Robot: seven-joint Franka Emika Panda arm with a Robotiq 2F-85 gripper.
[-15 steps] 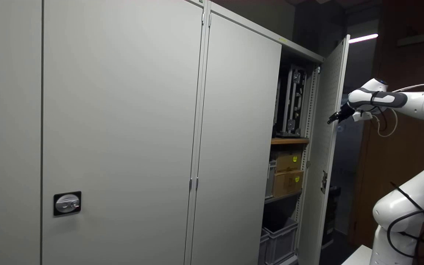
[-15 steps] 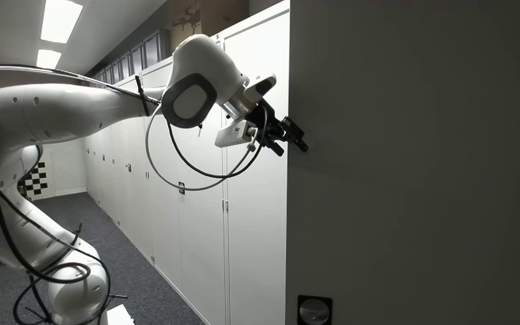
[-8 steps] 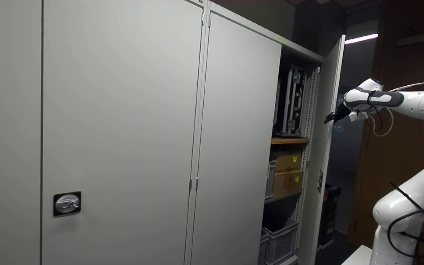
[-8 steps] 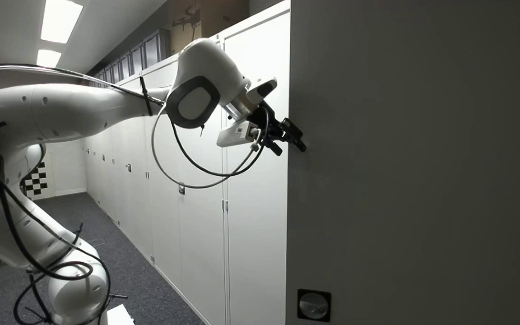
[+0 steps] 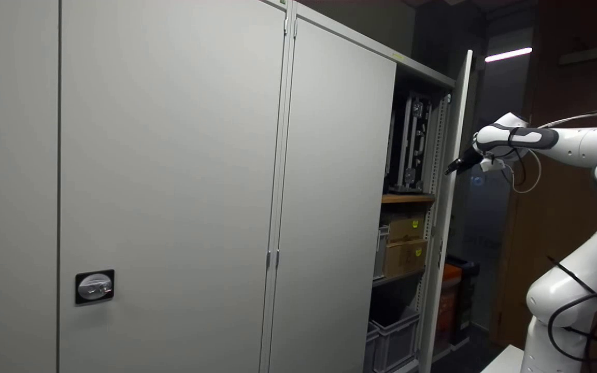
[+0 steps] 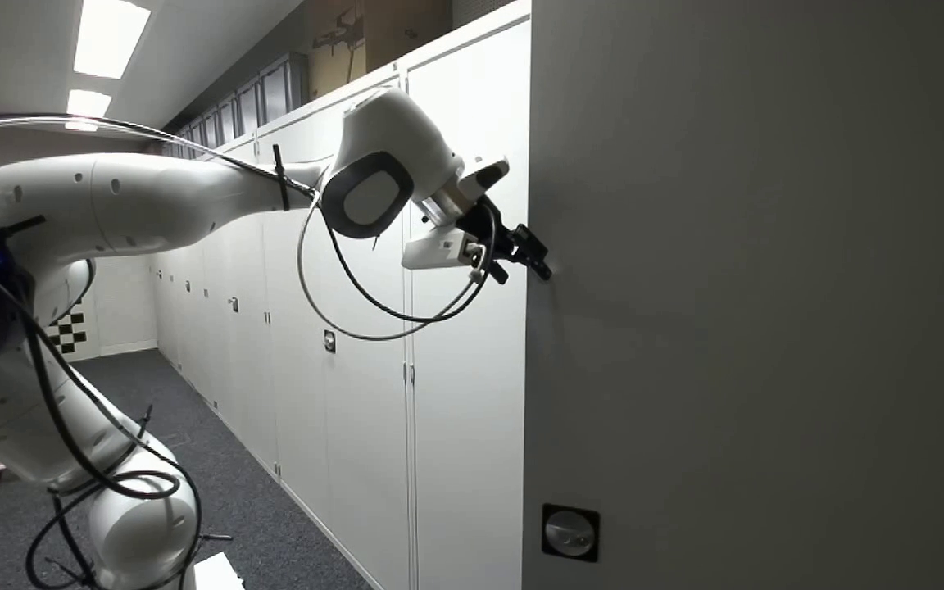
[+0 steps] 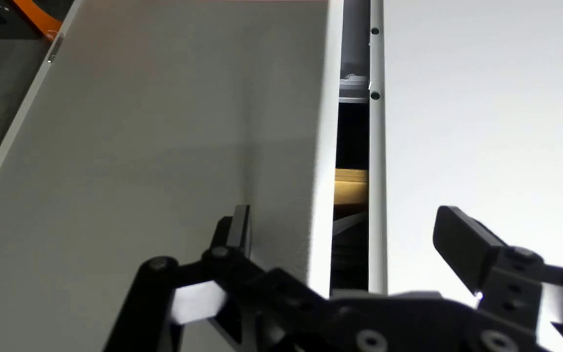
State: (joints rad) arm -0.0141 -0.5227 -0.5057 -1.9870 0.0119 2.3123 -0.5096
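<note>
"Beside the tall grey cabinet (image 5: 335, 181): one hinged door (image 6: 751, 287), swung out from its frame, shown in both exterior views. Handling notes for the step in hand?"

"By my judgement, contact work on the outer face, close to the free edge. Best done with the fingertip (image 7: 237, 232) square to that face, pressure slow and even; a hinged door will likely turn easily and could run ahead of a hard push. Second finger (image 7: 467, 244) to be kept off the edge, lest it snag."

"Gripper (image 7: 344, 215), condition?"

"Jaws spread wide, nothing held. First finger: at the outer face, apparently touching, though the wrist view leaves contact unproven. Second finger: past the free edge, in front of the closed leaf (image 7: 482, 98), apart from the door."

"Further items?"

"Round handle (image 6: 570, 533): set in the same outer face, well below the fingers. Cardboard boxes (image 5: 406, 257): inside the cabinet. Grey bins (image 5: 398, 342): lower down, same bay. Slim gap in the wrist view, between door edge and closed leaf: interior partly visible."
</note>
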